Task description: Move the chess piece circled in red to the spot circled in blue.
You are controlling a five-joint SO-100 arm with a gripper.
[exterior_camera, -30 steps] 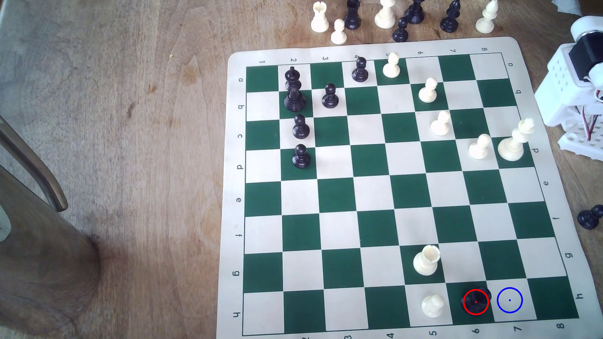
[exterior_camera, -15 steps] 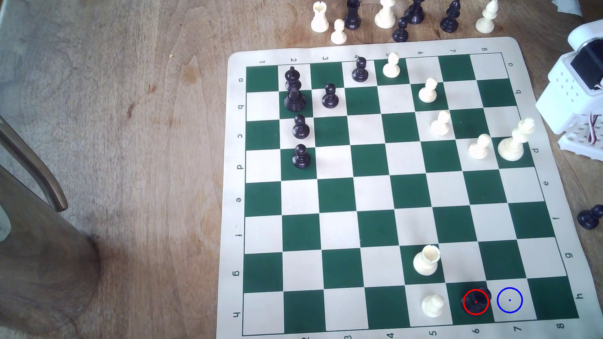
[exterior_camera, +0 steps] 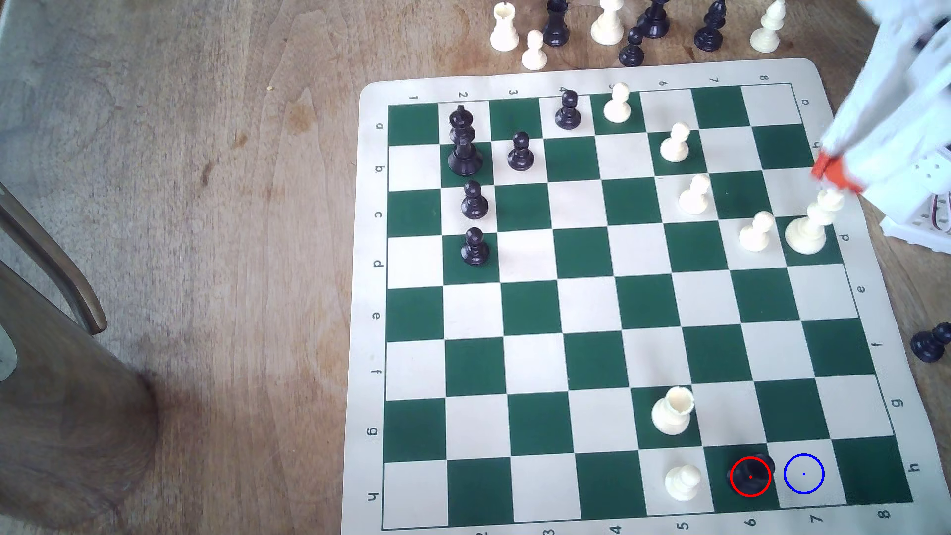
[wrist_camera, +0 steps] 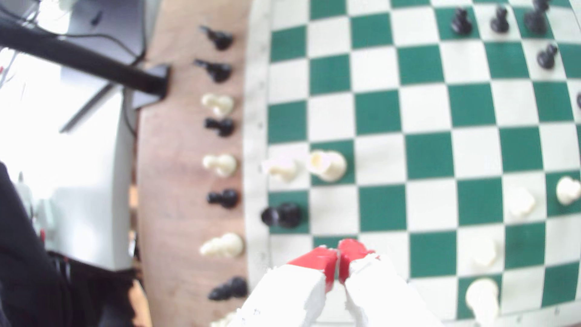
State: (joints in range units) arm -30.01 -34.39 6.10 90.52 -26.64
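The chess piece (exterior_camera: 750, 476), short and glossy black, stands inside the red ring on a green square in the board's near row, toward the exterior view's right. The spot (exterior_camera: 804, 473) is the cream square just right of it, ringed in blue and bare. My gripper (exterior_camera: 832, 172) is blurred, with red tips, high over the board's right margin, far up the board from the piece. In the wrist view the gripper (wrist_camera: 339, 254) has its red tips pressed together with nothing between them, and the chess piece (wrist_camera: 283, 215) sits beyond them by the board edge.
A white king (exterior_camera: 810, 226) stands right under the gripper tips, with a white pawn (exterior_camera: 755, 234) beside it. A white rook (exterior_camera: 671, 411) and a white pawn (exterior_camera: 682, 482) stand left of the chess piece. A black pawn (exterior_camera: 929, 344) lies off the board's right edge. Several captured pieces (exterior_camera: 607, 25) line the far side.
The arm has swung in from the exterior view's right edge, and its red tips now hang above the white king. No chess piece has moved.
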